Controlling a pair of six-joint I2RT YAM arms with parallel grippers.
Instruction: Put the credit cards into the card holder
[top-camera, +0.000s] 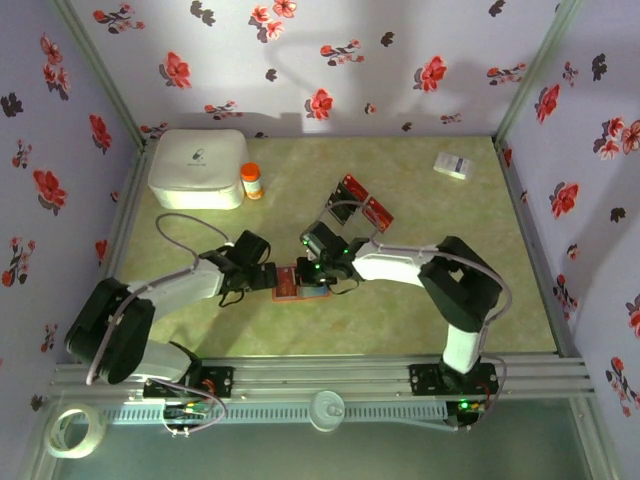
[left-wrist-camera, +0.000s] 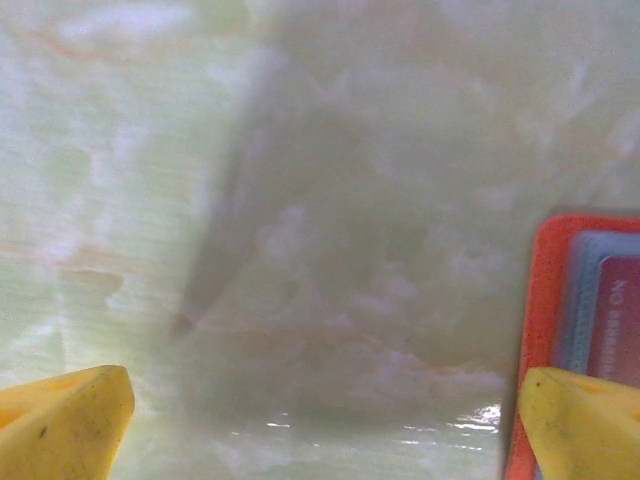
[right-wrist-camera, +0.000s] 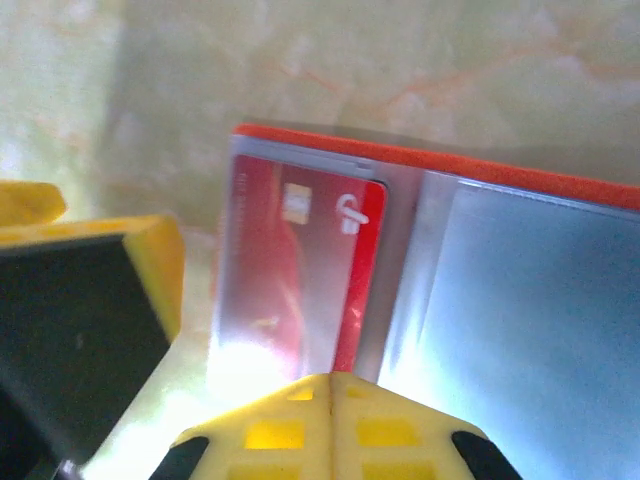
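Card holder (top-camera: 288, 283) lies open at centre frame, a red card (right-wrist-camera: 300, 265) sitting in its pocket. Your right gripper (right-wrist-camera: 330, 385), jaws closed and empty, presses there; left gripper (left-wrist-camera: 320, 420) gapes wide at its edge. Next, fetch the spare cards (top-camera: 362, 203) up right of centre.

Both arms crowd the card holder (top-camera: 291, 283) mid-table; white box (top-camera: 198, 168) & orange bottle (top-camera: 252, 181) block back-left.

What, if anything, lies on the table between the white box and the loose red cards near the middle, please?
A small orange bottle stands right beside the white box; from there to the loose red cards the table is bare, as the top external view shows.
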